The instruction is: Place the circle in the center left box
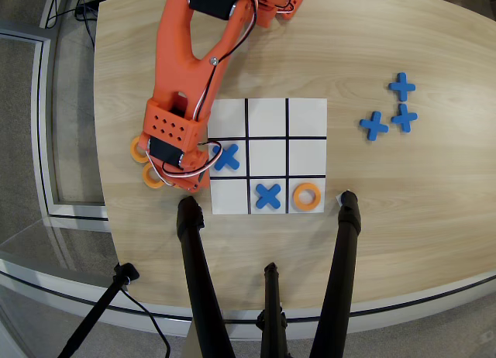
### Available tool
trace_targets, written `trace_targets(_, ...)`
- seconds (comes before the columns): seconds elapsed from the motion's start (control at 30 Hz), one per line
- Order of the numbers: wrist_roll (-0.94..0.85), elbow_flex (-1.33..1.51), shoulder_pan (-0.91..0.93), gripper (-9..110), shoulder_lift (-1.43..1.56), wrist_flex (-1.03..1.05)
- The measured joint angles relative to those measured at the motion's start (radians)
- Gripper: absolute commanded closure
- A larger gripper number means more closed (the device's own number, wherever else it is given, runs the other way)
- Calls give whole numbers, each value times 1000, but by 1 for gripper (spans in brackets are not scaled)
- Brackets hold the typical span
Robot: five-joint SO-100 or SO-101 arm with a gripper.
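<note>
Two orange rings lie on the wood just left of the grid, one [138, 149] partly under the arm and another [153, 177] below it. A third orange ring [308, 195] lies in the bottom right cell. My orange gripper [172, 178] hangs over the two rings at the grid's left edge; its jaws are hidden under the wrist. The white cell at the right end of the middle row [307, 157] is empty. Blue crosses sit in the middle-row left cell [226, 156] and the bottom middle cell [268, 195].
Three spare blue crosses [401, 87] [404, 118] [373, 126] lie on the table right of the grid. Black tripod legs [194, 257] [345, 242] rise at the near edge just below the grid. The table's curved edge [105, 195] runs close to the left rings.
</note>
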Motion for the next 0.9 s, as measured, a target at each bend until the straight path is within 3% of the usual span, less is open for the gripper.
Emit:
trace_targets(0.57, 64, -20, 15, 82, -63, -20)
trace_targets(0.9, 74, -26, 11, 100, -77, -23)
